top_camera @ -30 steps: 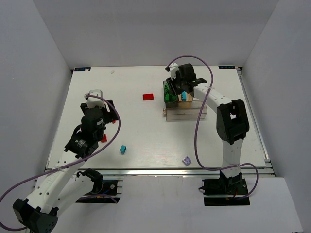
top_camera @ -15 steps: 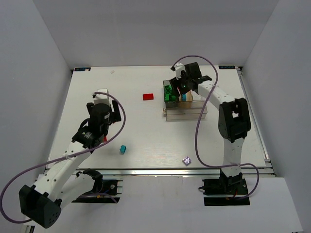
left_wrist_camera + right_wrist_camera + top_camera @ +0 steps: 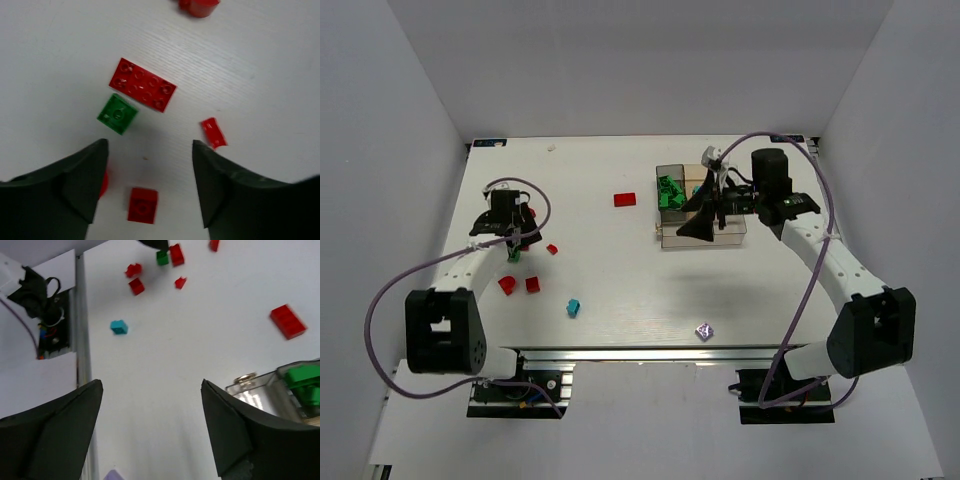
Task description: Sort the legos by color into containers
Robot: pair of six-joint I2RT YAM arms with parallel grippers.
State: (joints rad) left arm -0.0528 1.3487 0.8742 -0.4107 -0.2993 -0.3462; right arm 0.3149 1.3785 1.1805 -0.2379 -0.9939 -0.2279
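Note:
My left gripper (image 3: 513, 228) hangs open over a cluster of legos at the table's left. Its wrist view shows a small red brick (image 3: 142, 204) on the table between the fingers. A green brick (image 3: 117, 114) and a long red brick (image 3: 142, 91) lie just ahead, a red sliver (image 3: 214, 133) to the right. My right gripper (image 3: 701, 212) is open and empty beside the containers (image 3: 665, 238), a clear tray that holds green legos (image 3: 669, 190) and a cyan one (image 3: 697, 190). A cyan brick (image 3: 573, 307) and a red brick (image 3: 625, 199) lie loose mid-table.
Two more red bricks (image 3: 507, 285) (image 3: 532, 284) sit near the front left. A small purple piece (image 3: 704, 330) lies by the front edge. Purple cables loop over both arms. A metal rail (image 3: 82, 365) runs along the table's near edge.
My right gripper has opened and drawn back from over the tray, its arm swinging out to the right. My left arm has stretched toward the far left, over the red and green bricks.

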